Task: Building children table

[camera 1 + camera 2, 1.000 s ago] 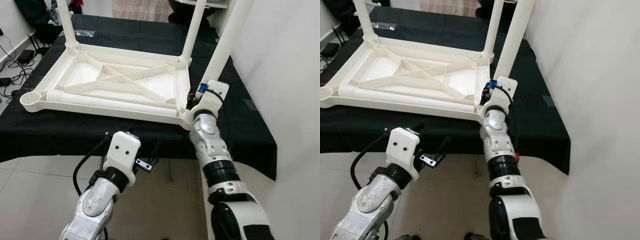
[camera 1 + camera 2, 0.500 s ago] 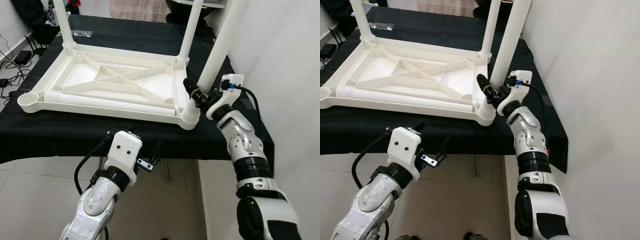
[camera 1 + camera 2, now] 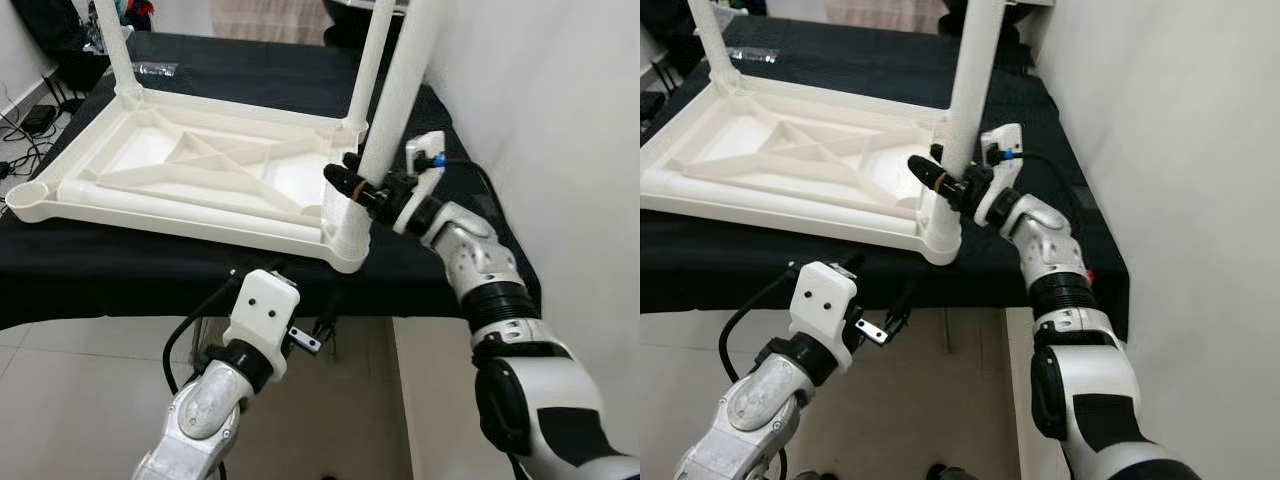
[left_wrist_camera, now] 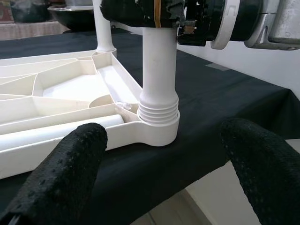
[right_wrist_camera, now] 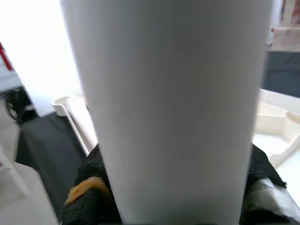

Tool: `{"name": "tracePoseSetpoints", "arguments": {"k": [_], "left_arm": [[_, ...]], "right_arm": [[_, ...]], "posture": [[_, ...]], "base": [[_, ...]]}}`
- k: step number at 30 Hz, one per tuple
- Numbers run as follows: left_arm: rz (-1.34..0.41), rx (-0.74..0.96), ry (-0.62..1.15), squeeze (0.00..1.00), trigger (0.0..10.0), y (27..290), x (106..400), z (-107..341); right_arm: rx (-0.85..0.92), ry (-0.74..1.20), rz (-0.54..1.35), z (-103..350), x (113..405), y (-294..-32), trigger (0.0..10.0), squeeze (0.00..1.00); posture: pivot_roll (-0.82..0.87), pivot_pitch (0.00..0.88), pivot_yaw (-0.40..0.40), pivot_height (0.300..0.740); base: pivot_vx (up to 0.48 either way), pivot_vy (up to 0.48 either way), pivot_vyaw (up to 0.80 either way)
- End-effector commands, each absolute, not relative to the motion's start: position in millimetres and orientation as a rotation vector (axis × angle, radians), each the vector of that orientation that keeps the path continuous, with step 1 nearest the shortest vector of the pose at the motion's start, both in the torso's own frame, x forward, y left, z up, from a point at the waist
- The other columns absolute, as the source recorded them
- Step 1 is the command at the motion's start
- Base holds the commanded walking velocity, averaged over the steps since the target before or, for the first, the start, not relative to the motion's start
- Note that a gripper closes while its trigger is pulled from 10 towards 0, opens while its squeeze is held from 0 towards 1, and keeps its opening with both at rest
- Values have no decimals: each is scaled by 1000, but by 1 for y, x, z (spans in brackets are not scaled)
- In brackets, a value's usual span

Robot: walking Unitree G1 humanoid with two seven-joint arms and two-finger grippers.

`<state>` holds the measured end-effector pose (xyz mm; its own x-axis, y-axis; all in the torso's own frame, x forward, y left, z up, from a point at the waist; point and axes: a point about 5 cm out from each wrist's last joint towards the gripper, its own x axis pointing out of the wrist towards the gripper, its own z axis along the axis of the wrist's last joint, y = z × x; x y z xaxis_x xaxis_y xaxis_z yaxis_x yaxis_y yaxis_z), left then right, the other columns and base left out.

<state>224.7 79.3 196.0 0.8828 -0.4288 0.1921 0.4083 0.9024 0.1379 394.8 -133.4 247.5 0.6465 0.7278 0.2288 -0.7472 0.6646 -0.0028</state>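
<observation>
A white plastic child's table [image 3: 200, 170] lies upside down on a black-covered table [image 3: 120, 280]. Three legs stand upright in its corner sockets. The near right leg [image 3: 395, 100] sits in its ribbed socket [image 4: 159, 115], and my right gripper [image 3: 365, 190] is shut on it just above that socket. In the right wrist view the leg [image 5: 168, 93] stands between black fingers [image 5: 84, 197]. A loose leg [image 3: 180, 200] lies inside the tabletop along its near edge. The near left socket [image 3: 25, 197] holds nothing. My left gripper [image 3: 297, 288] hangs open below the table's front edge, fingertips [image 4: 65, 168] wide apart.
A white wall [image 3: 560, 120] stands close on the right. The black cloth's front edge hangs over a tiled floor [image 3: 60, 400]. A small clear bag [image 3: 160, 68] lies at the back of the cloth. Cables [image 3: 20, 110] trail on the floor at far left.
My right forearm has swung out from under the corner to the leg's right side, and its fingers have closed around the leg. The view has shifted. The left arm has hardly moved.
</observation>
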Motion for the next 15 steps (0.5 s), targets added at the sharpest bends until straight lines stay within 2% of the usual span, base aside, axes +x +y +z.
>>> {"name": "tracePoseSetpoints", "arguments": {"k": [1, 4, 7, 8, 9, 10, 11, 12, 13, 14, 15], "left_arm": [[-432, 88, -216, 0, 10000, 79, 223, 194], [-427, 91, -216, 0, 10000, 80, 224, 193], [-422, 97, -214, 0, 10000, 81, 225, 193], [-422, 97, -214, 0, 10000, 81, 225, 193], [-422, 97, -214, 0, 10000, 81, 225, 193], [-419, 97, -215, 0, 10000, 82, 226, 193], [-419, 97, -215, 0, 10000, 82, 226, 193], [-418, 98, -216, 0, 10000, 82, 226, 193], [-418, 98, -216, 0, 10000, 82, 226, 193], [-419, 97, -217, 0, 10000, 82, 227, 193], [-419, 97, -217, 0, 10000, 82, 227, 193]], "right_arm": [[98, -215, 794, 245, 397, -129, 0, 0], [89, -193, 633, 239, 402, -140, 0, 0], [82, -132, 330, 227, 408, -158, 0, 0], [82, -132, 330, 227, 408, -158, 0, 0], [83, -118, 246, 224, 408, -163, 0, 0], [81, -91, 89, 220, 408, -173, 0, 0], [81, -91, 89, 220, 408, -173, 0, 0], [82, -69, -84, 216, 404, -183, 0, 0], [82, -69, -84, 216, 404, -183, 0, 0], [107, -57, -257, 211, 396, -189, 0, 0], [107, -57, -257, 211, 396, -189, 0, 0]], "posture": [[112, 154, -111, 740], [113, 160, -113, 740], [106, 164, -112, 740], [106, 164, -112, 740], [106, 164, -112, 740], [99, 165, -104, 740], [99, 165, -104, 740], [99, 165, -104, 740], [99, 165, -104, 740], [96, 169, -104, 740], [96, 169, -104, 740]], "base": [[0, 0, 0], [0, 0, 0], [0, 0, 0], [0, 0, 0], [0, 0, 0], [0, 0, 0], [0, 0, 0], [0, 0, 0], [0, 0, 0], [0, 0, 0], [0, 0, 0]]}}
